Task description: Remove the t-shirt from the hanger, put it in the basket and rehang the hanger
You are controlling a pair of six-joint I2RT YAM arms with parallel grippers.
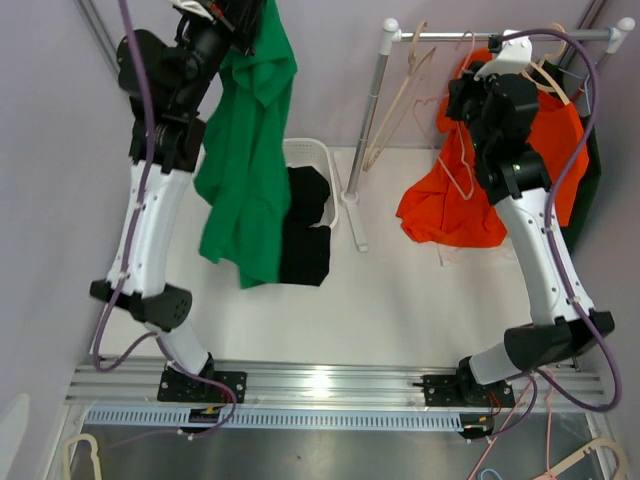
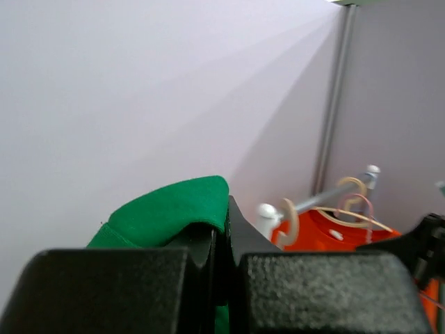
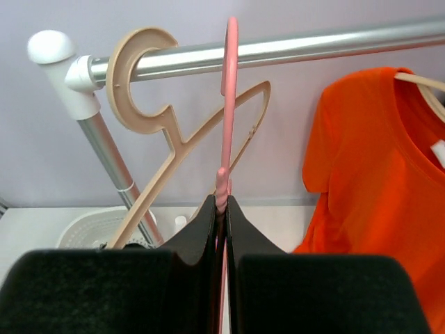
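Left pincer (image 2: 221, 224) grips limp green t-shirt (image 1: 245, 150) — right pincer (image 3: 221, 209), slim pink hanger (image 3: 228, 104).

The left arm (image 1: 150, 225) stands tall. The left gripper (image 2: 221, 226), at 11 o'clock in the overhead view, is pinched on a green t-shirt (image 2: 174, 209). The right arm (image 1: 535, 250) also reaches high. The right gripper (image 3: 222, 209), at 1 o'clock, is clamped on a pink hanger (image 3: 229, 83).

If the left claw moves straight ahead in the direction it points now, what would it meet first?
Past the green shirt it grips, only the bare wall seems to lie ahead; how far is unclear.
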